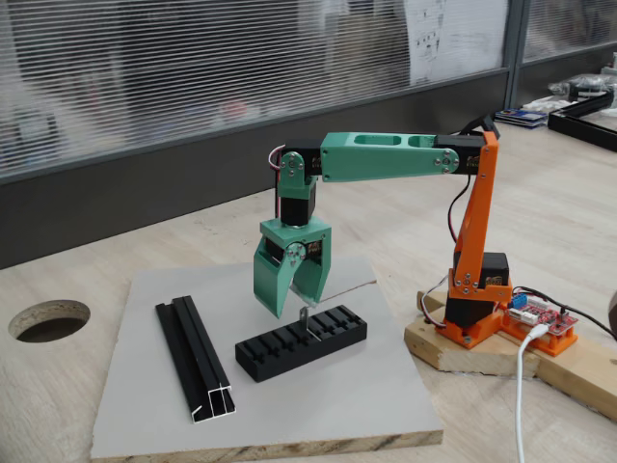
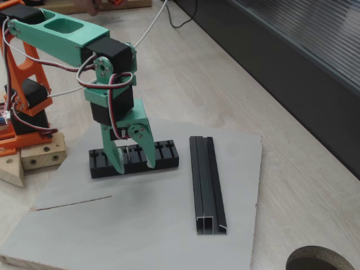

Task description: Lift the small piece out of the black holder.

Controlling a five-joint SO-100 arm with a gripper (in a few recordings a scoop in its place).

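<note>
My green gripper (image 1: 295,307) hangs point-down over the black holder (image 1: 301,343), its two fingers spread apart with a clear gap between the tips and nothing clamped in them. In the other fixed view the gripper (image 2: 135,167) stands in front of the holder (image 2: 134,159), fingertips reaching down to its near edge.

I can read no brand, label or writing on any part.

Left to right, taking the holder as landmark in the first fixed view: a black channel rail (image 1: 196,356) with silver-edged ends lies to the holder's left, apart from it, on the same grey board (image 1: 366,405). The holder is a black block with a row of parallel slots across its top. The small piece (image 1: 303,321), a thin grey metal strip, stands upright in a slot near the holder's middle, just beside the fingertips; whether they touch it I cannot tell. A long thin slit in the board runs behind the holder, to its right.
</note>
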